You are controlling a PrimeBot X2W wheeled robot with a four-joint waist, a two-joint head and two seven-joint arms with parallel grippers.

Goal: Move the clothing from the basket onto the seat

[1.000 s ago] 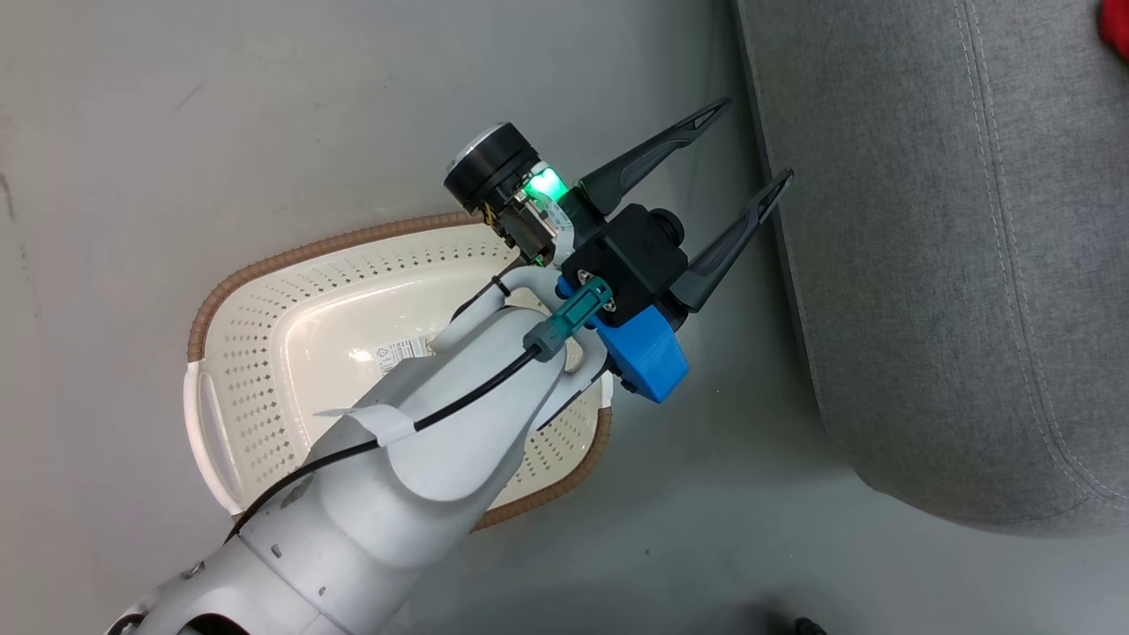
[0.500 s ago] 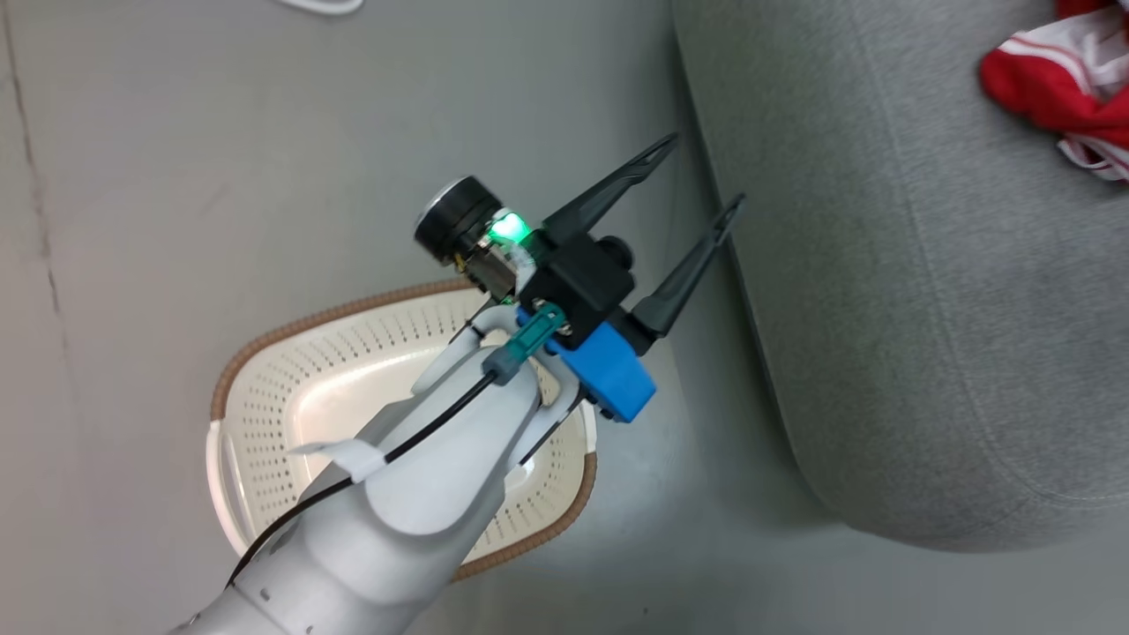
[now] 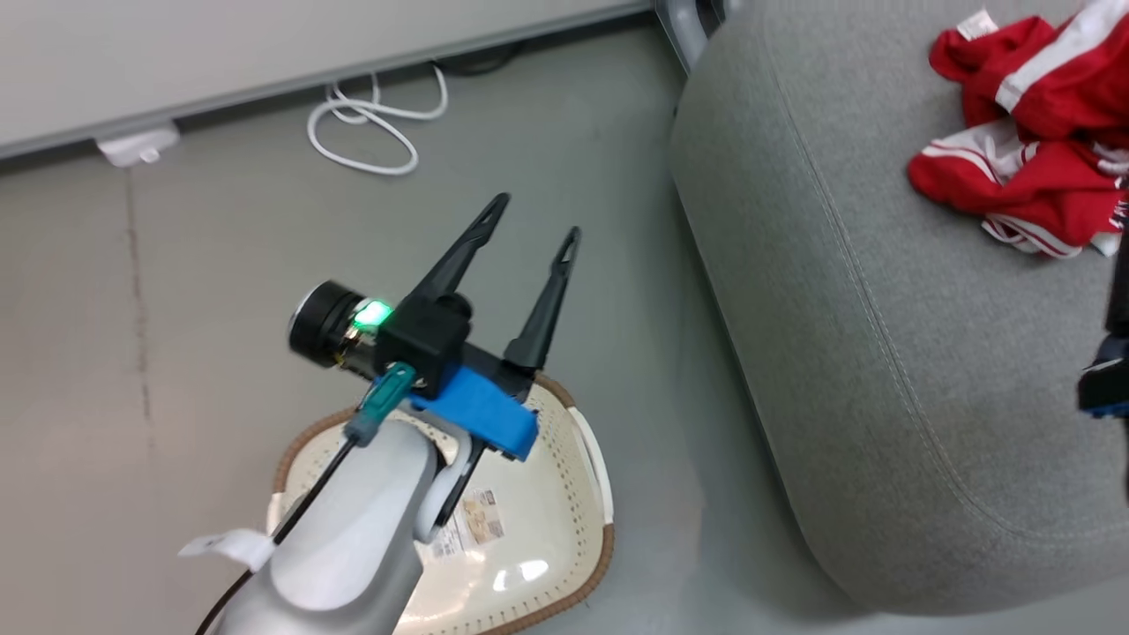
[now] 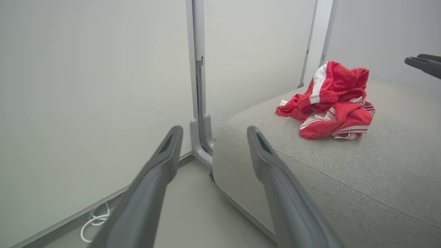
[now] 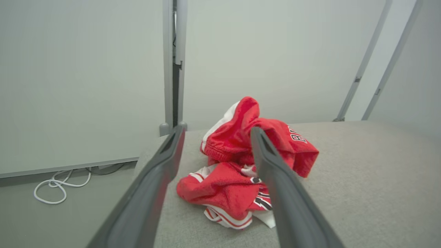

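Note:
The clothing [image 3: 1023, 150], a crumpled red heap with white stripes, lies on the grey seat [image 3: 882, 335] near its far right. In the right wrist view my right gripper [image 5: 215, 129] is open, its fingers just short of the clothing [image 5: 237, 168] and holding nothing. The cream basket [image 3: 529, 556] stands on the floor left of the seat, with a bare bottom and a label. My left gripper [image 3: 538, 216] hangs open over the basket's far rim, pointing toward the wall. The left wrist view shows the left gripper [image 4: 213, 129] empty, with the clothing [image 4: 330, 103] farther right on the seat [image 4: 344, 179].
A coiled white cable [image 3: 370, 132] lies on the grey floor by the wall's baseboard. A grey metal post [image 4: 198, 103] stands at the seat's far corner. Open floor lies between the basket and the seat.
The head camera has tilted up and turned, bringing the wall, the cable and the clothing heap on the seat into view. My left gripper stays open and now points at the wall, not the seat.

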